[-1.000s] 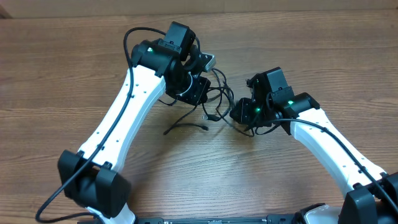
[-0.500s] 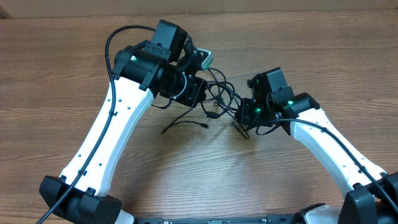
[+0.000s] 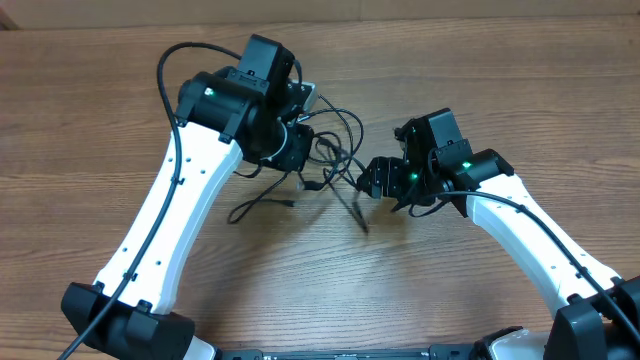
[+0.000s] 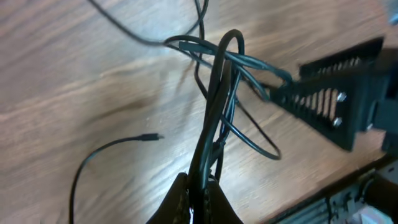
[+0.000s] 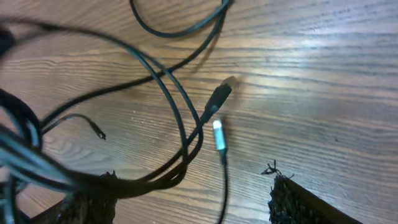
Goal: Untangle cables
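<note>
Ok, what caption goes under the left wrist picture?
Left gripper pinching a bundle of tangled black cables over the wooden table.

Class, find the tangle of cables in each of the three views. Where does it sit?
Overhead: cables just above centre.
Left wrist: cables run from bottom centre to top.
Right wrist: cables loop across the left half.
Shared landmark: the wooden table.
</note>
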Motion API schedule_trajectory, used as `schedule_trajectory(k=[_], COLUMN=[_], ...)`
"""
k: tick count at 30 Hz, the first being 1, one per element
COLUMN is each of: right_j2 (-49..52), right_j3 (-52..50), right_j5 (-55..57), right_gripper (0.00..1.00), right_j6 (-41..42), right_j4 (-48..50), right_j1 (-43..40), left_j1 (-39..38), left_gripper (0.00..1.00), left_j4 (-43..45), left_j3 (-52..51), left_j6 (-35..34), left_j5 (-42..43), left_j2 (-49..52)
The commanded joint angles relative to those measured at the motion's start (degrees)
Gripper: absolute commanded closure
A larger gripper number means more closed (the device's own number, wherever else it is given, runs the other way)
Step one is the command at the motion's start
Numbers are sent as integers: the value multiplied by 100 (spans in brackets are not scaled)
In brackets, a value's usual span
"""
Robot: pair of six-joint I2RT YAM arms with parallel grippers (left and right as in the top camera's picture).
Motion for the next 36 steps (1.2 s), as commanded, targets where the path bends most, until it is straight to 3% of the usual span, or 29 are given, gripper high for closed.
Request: schedule_trajectory(k=[1, 12, 27, 31, 34, 36], right_j2=[-109, -109, -109, -109, -109, -109], right_j3=[-15, -15, -15, -15, -17, -17], right_j5=[-546, -984, -1838, -1838, -1834, -1836], right_gripper=[23, 30, 32, 39, 53, 57], right_j6=[-181, -483, -1698, -1698, -1698, -1696], right_j4=[258, 498, 459, 411, 354, 339], right_j1=[0, 2, 2, 2, 2, 2], left_j1=[33, 33, 37, 37, 37, 39], left_gripper=[96, 96, 96, 96, 96, 96], left_j4=[-107, -199, -195, -195, -140, -90], left_j3=[164, 164, 164, 164, 164, 164], left_j6=[286, 260, 256, 42, 44, 44], left_j5=[264, 918, 745, 881, 1285, 1460], left_j2=[-216, -216, -214, -214, -214, -214])
